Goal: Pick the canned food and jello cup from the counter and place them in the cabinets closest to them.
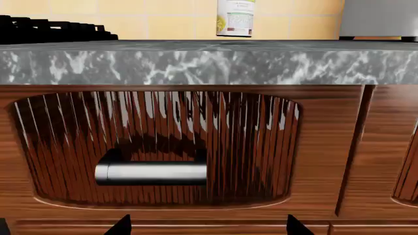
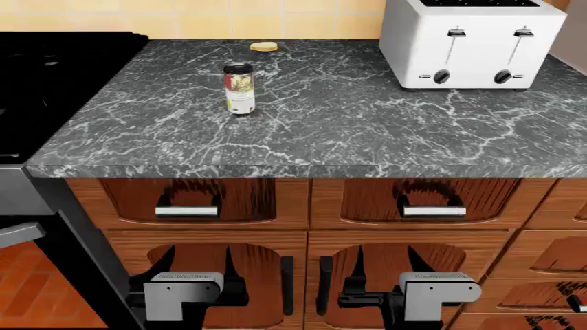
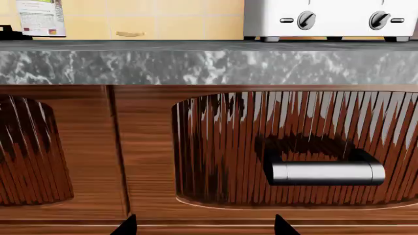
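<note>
Marble counter (image 2: 367, 124) holds the can (image 2: 238, 88); I'd lift my left gripper (image 2: 200, 258), fingers wide and empty, straight over it.

We kept both arms low, below the front edge of the desk (image 2: 303, 168), side by side and well apart. Our left claw (image 2: 200, 265) pointed forward at the cabinet face under the desk, its two dark fingers (image 2: 163, 265) spread apart with nothing between them; the grey wrist block sat just behind it. Our right claw (image 2: 385, 265) matched that pose, fingers parted and empty, with its own grey block behind. In the left wrist view only the two dark fingertips (image 1: 121, 226) showed, set wide under the desk's edge. The right wrist view showed the same for its fingertips (image 3: 127, 226). Neither claw touched anything.
</note>
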You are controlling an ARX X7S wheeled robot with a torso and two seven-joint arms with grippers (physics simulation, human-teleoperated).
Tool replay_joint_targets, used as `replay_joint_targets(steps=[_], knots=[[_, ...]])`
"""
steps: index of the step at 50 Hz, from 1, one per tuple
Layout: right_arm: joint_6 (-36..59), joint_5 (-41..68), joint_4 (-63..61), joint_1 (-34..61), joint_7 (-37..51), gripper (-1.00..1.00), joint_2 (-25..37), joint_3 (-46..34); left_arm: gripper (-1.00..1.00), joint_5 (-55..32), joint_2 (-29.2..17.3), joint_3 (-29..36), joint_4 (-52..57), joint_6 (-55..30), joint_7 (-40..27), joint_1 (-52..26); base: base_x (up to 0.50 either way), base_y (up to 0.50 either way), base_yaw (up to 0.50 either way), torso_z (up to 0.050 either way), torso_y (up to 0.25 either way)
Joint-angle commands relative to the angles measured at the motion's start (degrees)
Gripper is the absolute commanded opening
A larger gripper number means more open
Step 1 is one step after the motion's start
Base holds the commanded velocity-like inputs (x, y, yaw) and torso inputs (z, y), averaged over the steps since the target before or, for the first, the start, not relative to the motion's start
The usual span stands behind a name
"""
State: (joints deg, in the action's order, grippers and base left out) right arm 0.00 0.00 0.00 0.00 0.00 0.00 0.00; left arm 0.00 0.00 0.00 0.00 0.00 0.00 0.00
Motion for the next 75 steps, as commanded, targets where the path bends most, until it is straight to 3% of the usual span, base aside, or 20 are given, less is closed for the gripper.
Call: replay_joint_targets(steps=[1,11,17,24,29,37,65,75], knots=[[0.46,0.85,-1.52,-0.61,1.12,1.0,0.83,-1.41,1.0,-0.57,-1.03,1.02,0.84,2.2,-1.09,0.94,0.0,0.0,0.0,0.0,0.0],[0.36,2.8,-7.3,-3.52,3.98,1.0,2.54,-3.54,1.0,-0.98,-4.28,3.5,7.4,11.35,-0.84,8.33,0.0,0.0,0.0,0.025,0.0],[11.2,7.08,-23.91,-3.31,4.97,1.0,4.61,-2.28,1.0,-9.15,-5.67,1.49,20.95,-1.24,-0.8,5.58,0.0,0.0,0.0,0.05,0.0],[31.75,8.65,-45.53,6.57,8.2,1.0,7.85,-1.65,1.0,-15.45,-7.33,-1.44,36.01,-17.64,-5.67,-6.67,0.0,0.0,0.0,0.05,0.0],[40.14,8.78,-54.21,9.72,9.52,1.0,8.93,-3.05,1.0,-16.03,-8.75,-2.14,40.13,-19.87,-6.73,-9.25,0.0,0.0,0.0,0.05,0.0],[41.36,13.2,-56.79,8.57,9.37,1.0,7.75,-0.09,1.0,-16.16,-9.88,-2.78,42.2,-25.66,-9.61,-10.43,0.02,0.31,0.0,0.025,0.0],[40.69,13.58,-56.33,8.43,11.73,1.0,9.51,-2.84,1.0,-12.31,-11.98,0.16,42.42,-24.02,-12.65,-10.07,0.06,0.5,0.0,0.0,0.0],[39.35,9.21,-56.98,8.34,13.64,1.0,11.87,-6.68,1.0,-11.84,-12.96,1.33,42.02,-23.33,-13.02,-9.97,0.23,0.47,0.0,0.0,0.0]])
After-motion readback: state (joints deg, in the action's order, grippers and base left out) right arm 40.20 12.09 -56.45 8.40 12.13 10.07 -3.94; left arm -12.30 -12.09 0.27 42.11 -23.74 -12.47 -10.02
